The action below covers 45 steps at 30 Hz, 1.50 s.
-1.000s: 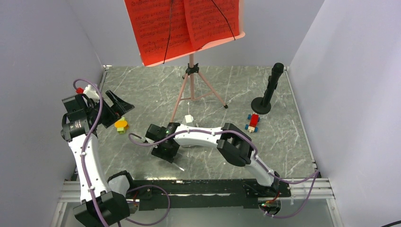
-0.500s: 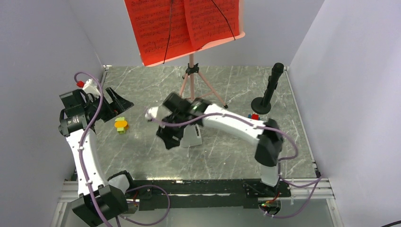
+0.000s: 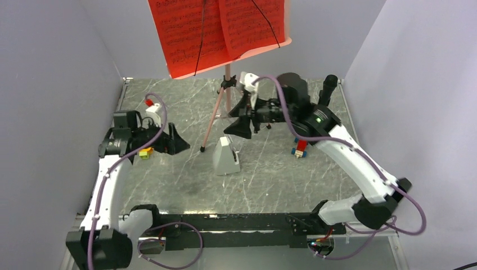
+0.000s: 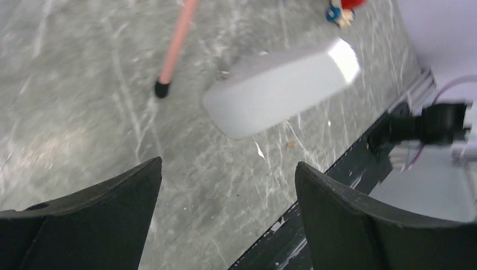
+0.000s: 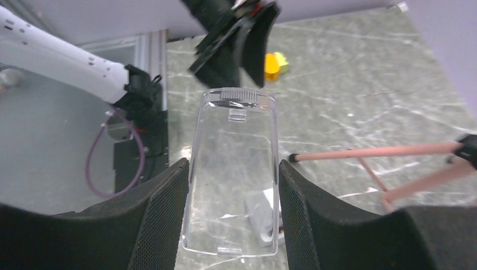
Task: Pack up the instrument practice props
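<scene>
A clear plastic cover (image 5: 233, 197), the only shell-like thing in view, is held by the right gripper (image 5: 233, 167). Its fingers (image 5: 163, 219) are pressed against the cover's two long sides, and it is carried above the table (image 3: 270, 180) in front of the music stand (image 3: 213, 118). Nothing is seen lying inside the cover. Only the marbled tabletop and a small pale shape below are made out through it. The metronome (image 3: 226, 158) is stood upright on the table near the middle, close to the foot of the stand's near leg and between the two grippers. The red sheet music (image 3: 191, 34) is spread on the stand's desk at the far side. The left gripper (image 4: 228, 165) is held well above the table with its fingers (image 4: 112, 208) spread wide and nothing between them, and it is pointed towards the metronome. A yellow block (image 5: 272, 65) is seen just beside that gripper, and a red and blue block (image 3: 301, 147) lies to the right of the metronome. Compared with a second ago, the right arm has been swung away from the near edge and raised towards the stand's legs. The metronome, then largely hidden by that arm, is now plainly uncovered. The left gripper has been brought in from the left wall towards the middle, so that the yellow block is now partly hidden in the top view.
</scene>
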Motion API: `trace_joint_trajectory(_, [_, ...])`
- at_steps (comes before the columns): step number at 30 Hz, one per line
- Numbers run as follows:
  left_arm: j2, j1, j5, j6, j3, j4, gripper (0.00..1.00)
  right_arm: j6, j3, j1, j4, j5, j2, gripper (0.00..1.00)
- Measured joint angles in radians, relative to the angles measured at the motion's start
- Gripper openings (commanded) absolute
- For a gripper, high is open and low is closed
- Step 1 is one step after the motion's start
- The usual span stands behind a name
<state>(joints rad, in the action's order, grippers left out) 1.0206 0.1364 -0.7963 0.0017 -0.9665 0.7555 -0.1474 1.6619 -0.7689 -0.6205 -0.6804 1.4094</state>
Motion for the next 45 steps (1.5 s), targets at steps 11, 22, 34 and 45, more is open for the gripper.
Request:
trace_joint_trajectory(11, [-0.318,-0.365,-0.016,0.130,0.125,-0.317,0.96,0.174,-0.394,0.014,0.494,0.285,-0.262,0.00])
trace_joint_trajectory(22, [-0.112,-0.625,0.037,0.250,0.076,-0.430,0.95,0.346,-0.428,0.014,0.626,0.391,-0.129,0.00])
trace_joint_trajectory(34, [-0.074,-0.651,0.202,0.146,0.031,-0.565,0.96,0.368,-0.415,-0.032,0.629,0.378,-0.064,0.00])
trace_joint_trajectory(45, [-0.098,-0.647,0.327,0.185,0.062,-0.574,0.96,0.360,-0.415,-0.031,0.614,0.357,-0.093,0.00])
